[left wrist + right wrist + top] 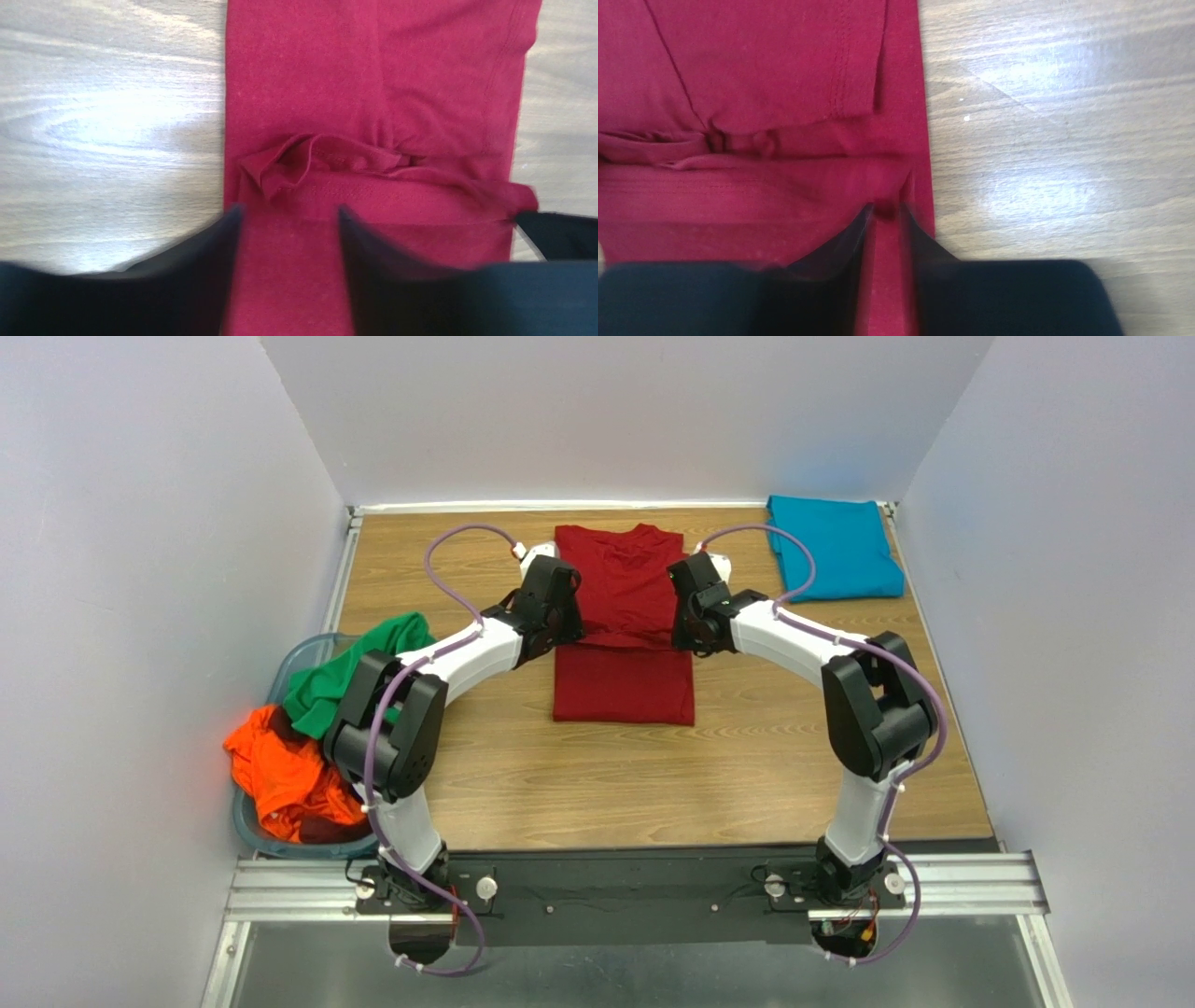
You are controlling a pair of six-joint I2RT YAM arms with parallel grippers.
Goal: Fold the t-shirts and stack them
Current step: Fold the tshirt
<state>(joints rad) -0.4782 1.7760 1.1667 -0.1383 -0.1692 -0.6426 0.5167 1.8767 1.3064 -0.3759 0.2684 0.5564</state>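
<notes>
The dark red t-shirt (624,588) lies flat in a long narrow strip in the middle of the table, collar at the far end, with a bunched hem across its middle (330,157). My left gripper (572,627) hangs over the strip's left edge, and its jaws (289,213) stand open with only flat cloth under them. My right gripper (682,630) is at the right edge (885,210), open by a narrow gap over the red cloth (759,70). A folded teal-blue t-shirt (835,546) lies at the far right. The green (351,672) and orange (281,770) t-shirts are heaped at the left.
A clear bluish bin (250,826) at the table's left edge holds the green and orange heap. White walls close in the far side and both flanks. Bare wood (631,784) shows between the red shirt and the arm bases.
</notes>
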